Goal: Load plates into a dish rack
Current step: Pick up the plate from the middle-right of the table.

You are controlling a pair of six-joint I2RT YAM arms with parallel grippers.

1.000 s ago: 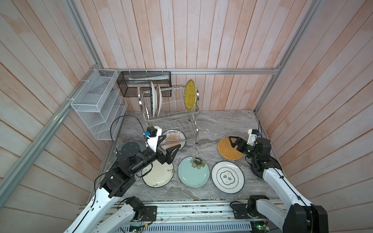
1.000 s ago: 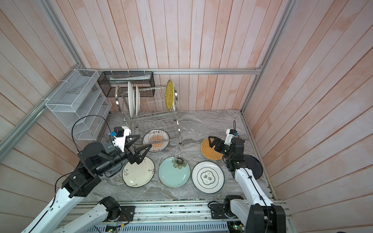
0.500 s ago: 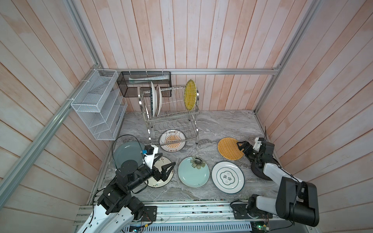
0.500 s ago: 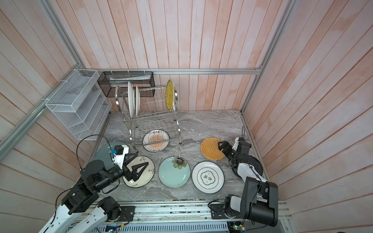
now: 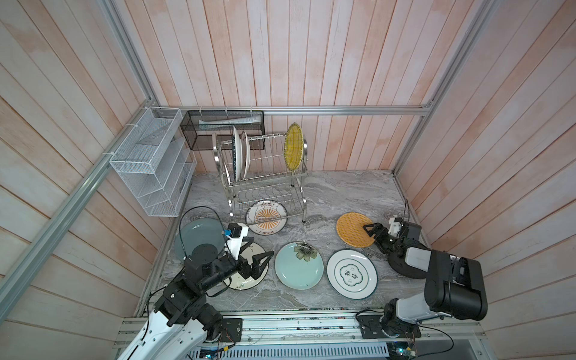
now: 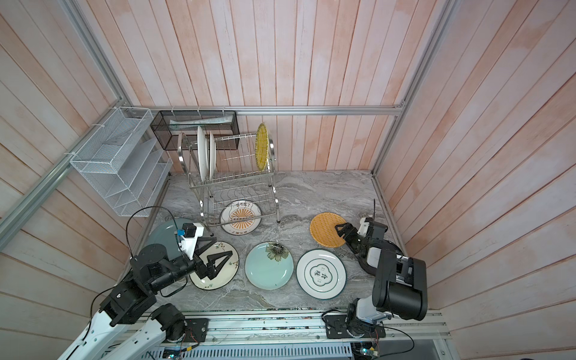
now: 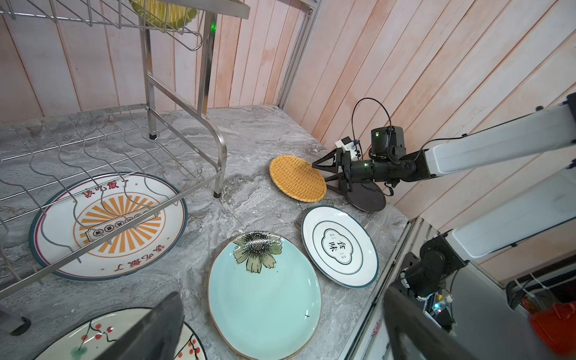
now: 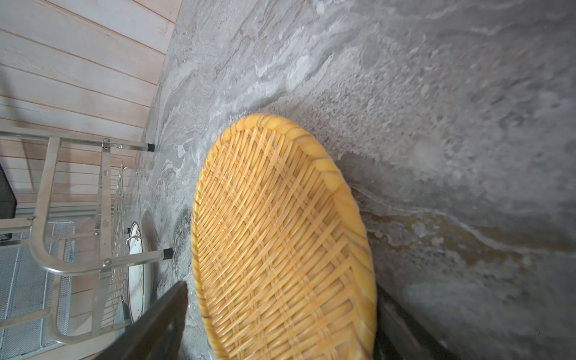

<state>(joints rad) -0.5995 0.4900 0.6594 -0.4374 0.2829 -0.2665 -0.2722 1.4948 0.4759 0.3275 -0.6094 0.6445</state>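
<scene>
Right wrist view is showing the right fingers (image 8: 156,327) standing unclenched either side of the orange woven plate (image 8: 280,249), which is lying on the table (image 8: 436,93), centre-right in both top views. It is likely light, stiff and ridged, so the rim is offering the soundest hold. The left fingers (image 7: 149,333) are hanging released, grasping nothing.

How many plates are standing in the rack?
3, in the rack's top tier: two white plates side by side at its left end, one yellow plate at its right end. None looks hidden.
</scene>
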